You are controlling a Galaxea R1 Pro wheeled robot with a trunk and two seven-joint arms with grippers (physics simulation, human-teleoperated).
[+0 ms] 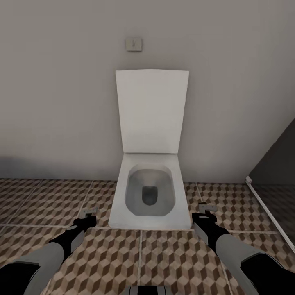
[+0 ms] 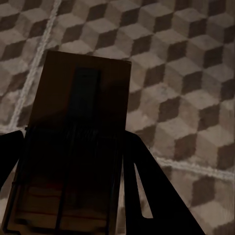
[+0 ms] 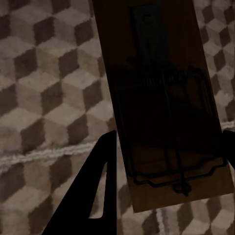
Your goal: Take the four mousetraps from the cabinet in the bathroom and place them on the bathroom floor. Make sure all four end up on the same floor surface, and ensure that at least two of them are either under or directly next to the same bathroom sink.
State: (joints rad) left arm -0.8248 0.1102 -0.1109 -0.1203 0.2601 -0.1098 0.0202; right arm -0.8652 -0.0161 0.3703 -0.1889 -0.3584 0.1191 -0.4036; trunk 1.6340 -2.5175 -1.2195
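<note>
Each of my grippers carries a mousetrap above the cube-patterned bathroom floor (image 1: pixel 172 262). My left gripper (image 1: pixel 88 216) is shut on a mousetrap (image 1: pixel 89 211), a flat brown board with a wire spring (image 2: pixel 78 132), clamped between dark fingers (image 2: pixel 152 196). My right gripper (image 1: pixel 205 213) is shut on a second mousetrap (image 1: pixel 206 207), whose tan board and wire bail (image 3: pixel 161 103) lie beside one dark finger (image 3: pixel 93 196). Both hang low over the tiles, one on either side of the toilet's front. The cabinet and the other mousetraps are out of view.
A white toilet (image 1: pixel 149 192) with its lid (image 1: pixel 151 110) raised stands straight ahead against a grey wall. A small flush plate (image 1: pixel 134 44) is on the wall above it. A dark panel with a white floor rail (image 1: pixel 268 213) borders the right side.
</note>
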